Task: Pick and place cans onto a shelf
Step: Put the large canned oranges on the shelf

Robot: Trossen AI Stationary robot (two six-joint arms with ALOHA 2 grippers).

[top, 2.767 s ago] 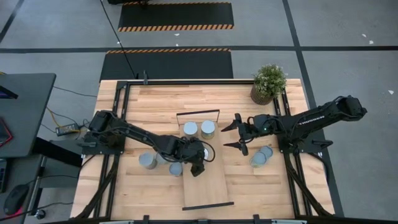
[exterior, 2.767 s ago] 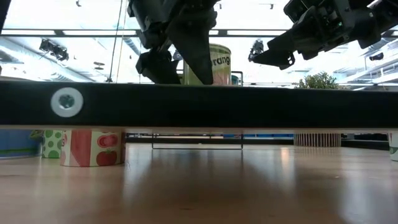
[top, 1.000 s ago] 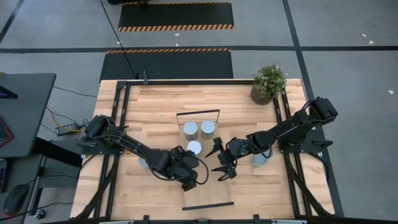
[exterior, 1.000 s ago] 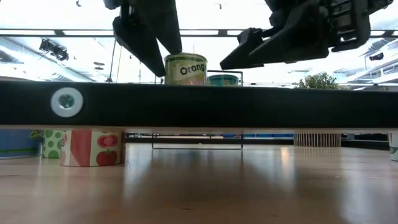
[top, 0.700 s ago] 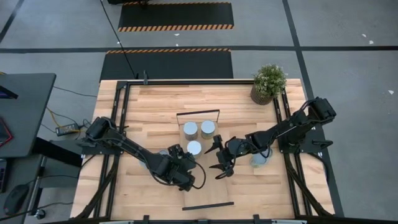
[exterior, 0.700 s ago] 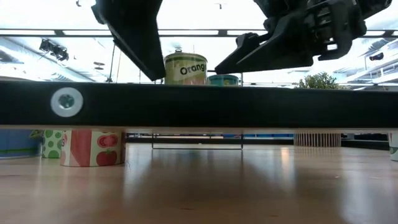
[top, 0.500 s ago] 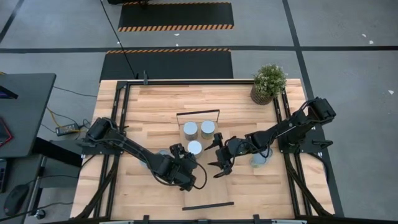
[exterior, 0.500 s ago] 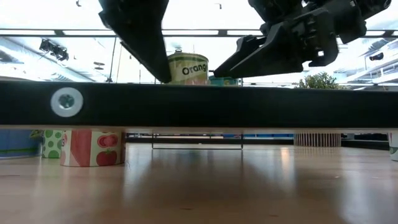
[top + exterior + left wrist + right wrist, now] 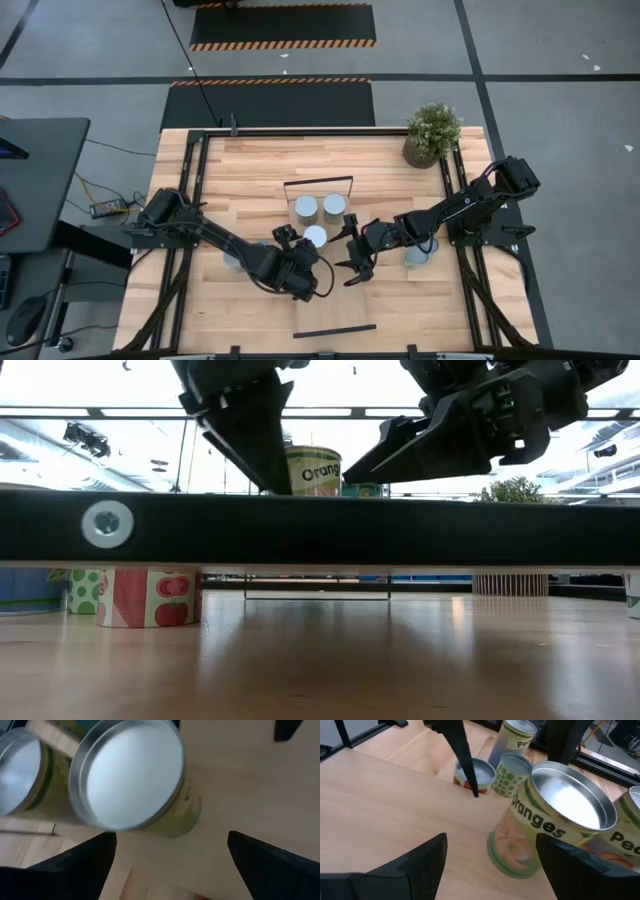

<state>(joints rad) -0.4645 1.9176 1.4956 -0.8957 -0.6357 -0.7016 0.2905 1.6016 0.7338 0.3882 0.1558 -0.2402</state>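
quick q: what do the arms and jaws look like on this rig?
Two dark, near-black jointed arms. The left gripper and the right gripper each have two jaws: flat, matte black, tapering to narrow tips. No markings show. Thin dark cabling follows the right arm.

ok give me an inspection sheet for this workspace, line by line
surface: wooden table, bare wood at the far end.
job's things: three cans on the shelf; others on the table on both sides.
clutter: potted plant at the far right corner.
grippers: left pincer open just short of the Oranges can; right pincer open over the shelf, empty.
cables: black cable across the floor; wires by the left arm's base.
surroundings: grey floor, striped mats, dark desk at left.
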